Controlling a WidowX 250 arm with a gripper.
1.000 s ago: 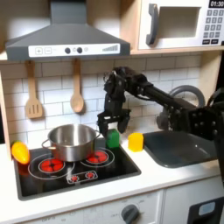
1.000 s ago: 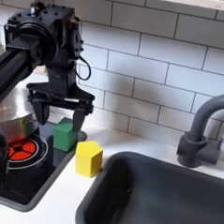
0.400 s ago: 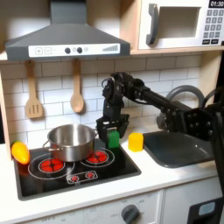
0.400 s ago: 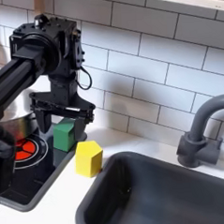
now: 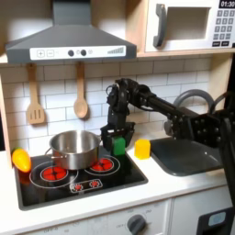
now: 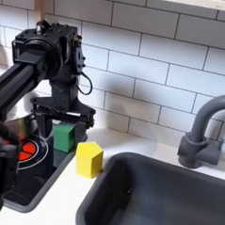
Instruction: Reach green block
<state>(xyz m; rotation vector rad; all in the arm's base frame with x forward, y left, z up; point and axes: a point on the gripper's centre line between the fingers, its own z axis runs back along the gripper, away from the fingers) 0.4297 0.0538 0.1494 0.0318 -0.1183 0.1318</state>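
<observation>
In the first exterior view, the hand (image 5: 114,138) is seen lowered at the back corner of the toy stove (image 5: 55,184), its fingers spread apart. The green block (image 5: 118,145) is found directly beneath the hand, between the open fingers, resting on the stove's edge. No clamping on it can be made out. The steel pot (image 5: 75,147) is placed to the hand's side toward the first exterior view's left, close by but not touching. The yellow block (image 5: 142,148) is set on the other side of the hand, on the white surface (image 5: 174,188) near the sink (image 5: 188,156).

In the second exterior view, the hand (image 6: 60,120) is shown from the opposite side, with dark fingers (image 6: 36,117) hanging down on either side of the green block (image 6: 63,137). The yellow block (image 6: 88,158) lies just in front of and below the hand, beside the green one, at the sink's (image 6: 176,200) rim.

The green block is judged to be light, rigid and matte, so little slipping is expected. It is best taken across two opposite flat faces, with the fingers kept clear of the yellow block.
</observation>
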